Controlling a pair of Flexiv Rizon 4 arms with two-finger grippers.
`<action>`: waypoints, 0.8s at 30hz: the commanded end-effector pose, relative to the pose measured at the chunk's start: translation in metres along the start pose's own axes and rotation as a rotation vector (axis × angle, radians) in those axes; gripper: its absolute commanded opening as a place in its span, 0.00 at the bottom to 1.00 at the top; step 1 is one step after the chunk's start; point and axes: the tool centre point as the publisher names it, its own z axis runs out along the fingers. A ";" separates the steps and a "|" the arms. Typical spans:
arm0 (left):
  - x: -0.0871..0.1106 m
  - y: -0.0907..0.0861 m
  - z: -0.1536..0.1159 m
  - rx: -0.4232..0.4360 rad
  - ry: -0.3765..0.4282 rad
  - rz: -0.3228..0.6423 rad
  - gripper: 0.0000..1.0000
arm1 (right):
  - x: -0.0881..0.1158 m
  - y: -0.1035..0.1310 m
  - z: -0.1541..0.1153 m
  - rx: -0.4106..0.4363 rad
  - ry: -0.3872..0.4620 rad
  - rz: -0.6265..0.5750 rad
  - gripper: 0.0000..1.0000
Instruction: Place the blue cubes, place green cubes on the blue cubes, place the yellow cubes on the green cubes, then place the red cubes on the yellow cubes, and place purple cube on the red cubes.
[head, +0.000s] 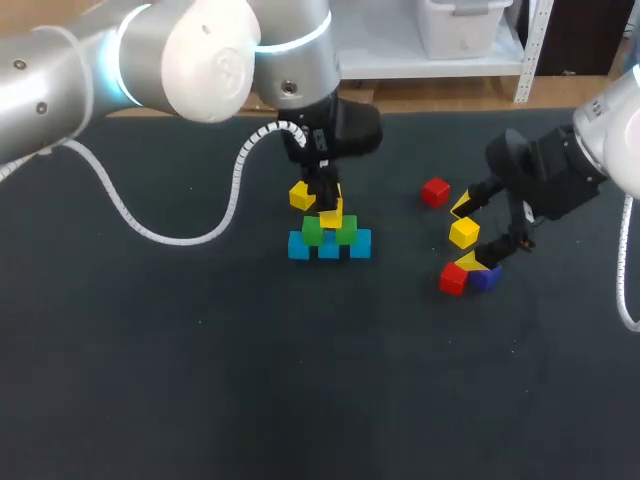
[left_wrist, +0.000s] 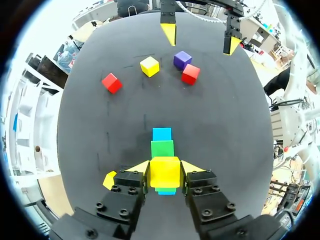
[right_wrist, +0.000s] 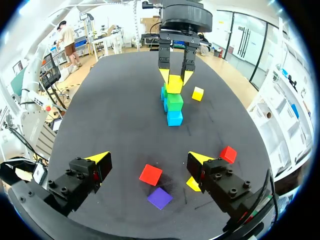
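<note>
Nothing legible shows in any view. The cubes (head: 329, 247) have plain coloured faces with no letters or numbers, and the tabletop (head: 200, 350) is a bare dark surface without labels or signs.

Tool (left_wrist: 165, 169) grips yellow cube (left_wrist: 165, 172) above green cube (left_wrist: 162, 148)

Yellow cube (left_wrist: 165, 171) smooth, likely plastic; table (head: 150, 350) matt; left arm (head: 200, 50) shell glossy.
</note>
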 end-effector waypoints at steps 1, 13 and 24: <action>0.000 0.001 0.002 0.004 0.001 0.000 0.00 | 0.001 -0.001 0.001 -0.001 -0.003 -0.001 1.00; 0.001 0.004 0.003 0.007 0.003 -0.006 0.00 | 0.001 -0.001 0.001 -0.001 -0.003 -0.001 1.00; 0.001 0.006 0.004 0.010 -0.001 -0.010 0.00 | 0.001 -0.001 0.001 -0.001 -0.003 -0.001 1.00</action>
